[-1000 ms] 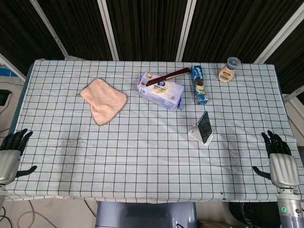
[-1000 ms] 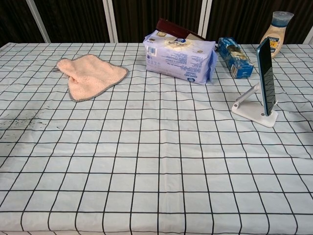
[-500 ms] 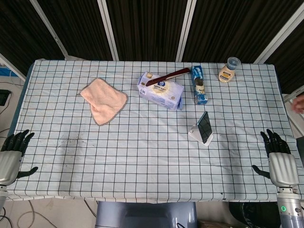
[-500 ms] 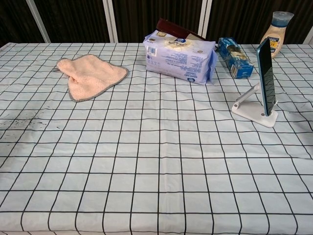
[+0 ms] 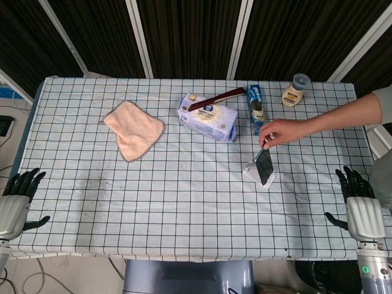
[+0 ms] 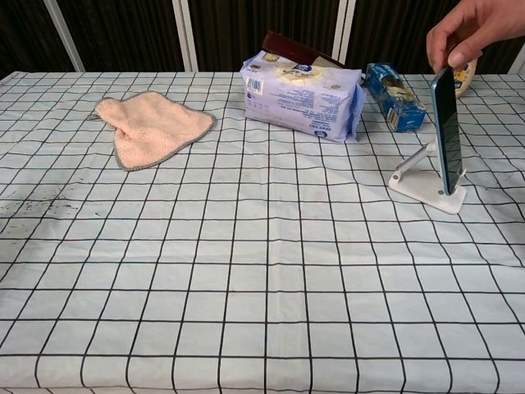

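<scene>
Both robot hands hovered empty with fingers apart at the near table corners: left hand (image 5: 15, 199), right hand (image 5: 358, 202). The phone (image 5: 264, 164) stood propped on its stand (image 6: 426, 185) for viewing; a person's hand (image 5: 278, 131) touched its top edge.

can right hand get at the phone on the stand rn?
Probably not: a person's hand is on the phone, crossing the path. The right hand hovers open at the table edge, nothing else between.
</scene>
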`<action>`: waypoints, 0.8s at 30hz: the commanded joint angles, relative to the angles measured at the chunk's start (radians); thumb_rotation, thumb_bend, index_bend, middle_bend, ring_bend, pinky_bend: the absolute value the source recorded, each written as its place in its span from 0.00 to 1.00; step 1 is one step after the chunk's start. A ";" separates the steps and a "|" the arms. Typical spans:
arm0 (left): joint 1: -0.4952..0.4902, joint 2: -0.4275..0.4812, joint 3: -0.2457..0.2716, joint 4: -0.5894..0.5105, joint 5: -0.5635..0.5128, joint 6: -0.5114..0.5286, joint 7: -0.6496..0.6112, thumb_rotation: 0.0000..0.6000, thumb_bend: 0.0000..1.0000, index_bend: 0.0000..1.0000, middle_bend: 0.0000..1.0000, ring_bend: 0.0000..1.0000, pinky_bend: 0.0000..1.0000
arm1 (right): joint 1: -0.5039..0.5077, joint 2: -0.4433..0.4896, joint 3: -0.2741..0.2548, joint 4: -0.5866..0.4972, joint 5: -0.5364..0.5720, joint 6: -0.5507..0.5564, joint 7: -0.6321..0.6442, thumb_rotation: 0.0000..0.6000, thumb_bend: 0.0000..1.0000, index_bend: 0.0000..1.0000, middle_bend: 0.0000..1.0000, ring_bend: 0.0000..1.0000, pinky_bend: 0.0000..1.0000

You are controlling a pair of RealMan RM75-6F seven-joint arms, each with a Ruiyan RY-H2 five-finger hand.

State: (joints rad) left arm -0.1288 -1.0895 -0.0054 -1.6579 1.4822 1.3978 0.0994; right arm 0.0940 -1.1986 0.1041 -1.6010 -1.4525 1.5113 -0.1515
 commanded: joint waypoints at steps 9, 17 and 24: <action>0.001 -0.004 -0.004 0.003 -0.002 0.003 -0.005 1.00 0.00 0.00 0.00 0.00 0.00 | 0.000 0.000 -0.001 0.002 -0.002 -0.004 0.005 1.00 0.08 0.00 0.00 0.00 0.15; 0.001 -0.005 -0.004 0.003 -0.003 0.005 -0.006 1.00 0.00 0.00 0.00 0.00 0.00 | 0.000 0.001 -0.002 0.001 -0.004 -0.005 0.008 1.00 0.09 0.00 0.00 0.00 0.15; 0.002 -0.005 -0.004 0.003 -0.002 0.005 -0.008 1.00 0.00 0.00 0.00 0.00 0.00 | -0.002 0.001 -0.002 -0.002 -0.004 -0.004 0.006 1.00 0.09 0.00 0.00 0.00 0.15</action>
State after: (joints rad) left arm -0.1270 -1.0941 -0.0095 -1.6546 1.4796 1.4025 0.0911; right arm 0.0921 -1.1971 0.1017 -1.6035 -1.4561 1.5067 -0.1451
